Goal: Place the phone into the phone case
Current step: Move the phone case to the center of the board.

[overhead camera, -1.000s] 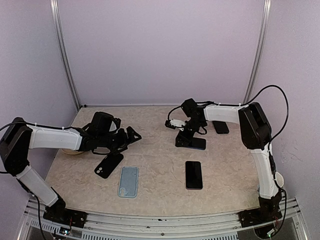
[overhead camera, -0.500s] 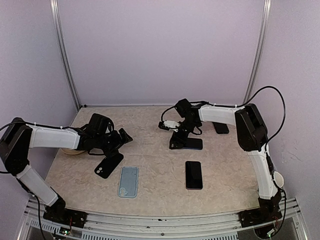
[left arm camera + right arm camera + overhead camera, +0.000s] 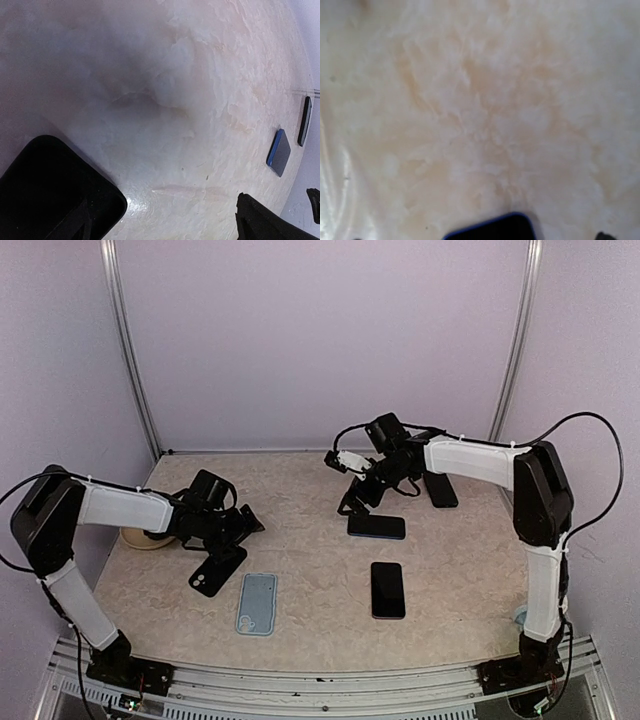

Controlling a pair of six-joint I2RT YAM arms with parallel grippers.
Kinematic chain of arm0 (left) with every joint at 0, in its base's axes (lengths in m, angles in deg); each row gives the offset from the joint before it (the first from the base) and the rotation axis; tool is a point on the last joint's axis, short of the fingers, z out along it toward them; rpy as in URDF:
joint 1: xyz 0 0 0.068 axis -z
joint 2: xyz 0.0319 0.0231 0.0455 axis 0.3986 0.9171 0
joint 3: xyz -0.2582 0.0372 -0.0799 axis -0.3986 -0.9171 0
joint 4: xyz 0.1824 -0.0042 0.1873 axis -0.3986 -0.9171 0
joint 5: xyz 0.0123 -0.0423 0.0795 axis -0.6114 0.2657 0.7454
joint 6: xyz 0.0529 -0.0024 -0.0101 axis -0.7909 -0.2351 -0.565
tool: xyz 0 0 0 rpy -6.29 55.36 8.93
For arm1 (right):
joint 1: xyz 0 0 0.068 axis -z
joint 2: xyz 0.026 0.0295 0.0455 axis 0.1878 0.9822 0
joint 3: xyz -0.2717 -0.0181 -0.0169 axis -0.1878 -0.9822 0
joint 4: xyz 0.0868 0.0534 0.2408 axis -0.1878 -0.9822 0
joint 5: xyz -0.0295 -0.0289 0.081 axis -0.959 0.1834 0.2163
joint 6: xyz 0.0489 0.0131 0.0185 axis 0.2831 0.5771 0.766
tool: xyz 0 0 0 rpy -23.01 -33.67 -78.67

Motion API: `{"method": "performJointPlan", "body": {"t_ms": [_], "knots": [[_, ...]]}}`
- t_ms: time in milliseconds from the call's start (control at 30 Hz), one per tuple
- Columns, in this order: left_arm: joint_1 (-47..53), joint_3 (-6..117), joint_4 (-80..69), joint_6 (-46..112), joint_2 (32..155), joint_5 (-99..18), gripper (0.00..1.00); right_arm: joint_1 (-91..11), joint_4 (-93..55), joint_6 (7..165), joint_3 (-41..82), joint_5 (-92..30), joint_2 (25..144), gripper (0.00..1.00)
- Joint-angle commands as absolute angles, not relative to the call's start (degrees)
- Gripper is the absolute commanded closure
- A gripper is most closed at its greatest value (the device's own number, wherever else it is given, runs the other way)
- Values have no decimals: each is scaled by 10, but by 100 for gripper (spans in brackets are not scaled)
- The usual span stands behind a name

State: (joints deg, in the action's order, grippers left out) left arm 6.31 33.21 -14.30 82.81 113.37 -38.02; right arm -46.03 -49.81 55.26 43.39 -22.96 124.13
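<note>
Your left claw (image 3: 238,530) hangs spread beside the black case (image 3: 215,570). Your right claw (image 3: 355,502) hangs spread over the blue phone (image 3: 377,526), having just let go of it.

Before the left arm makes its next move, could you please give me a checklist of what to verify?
1. Left tool open and empty: ok.
2. Black flat item lies on the table just beside the left tool, not gripped: ok. Whether it is a case or a phone: cannot tell.
3. Light blue phone case lies flat with nothing in it: ok.
4. Blue-edged phone lies free on the table, with the right tool above it and apart from it: ok.
5. Black phone lies flat, away from both tools: ok.
</note>
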Motion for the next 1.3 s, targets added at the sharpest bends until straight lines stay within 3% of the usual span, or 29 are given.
{"method": "performJointPlan", "body": {"t_ms": [0,1267], "knots": [[55,348,-154,839,1155,-370,2,-466,-451,581,395,-242,1177,0],[139,468,-88,715,1253,-516,13,-468,-427,572,329,-329,1113,0]]}}
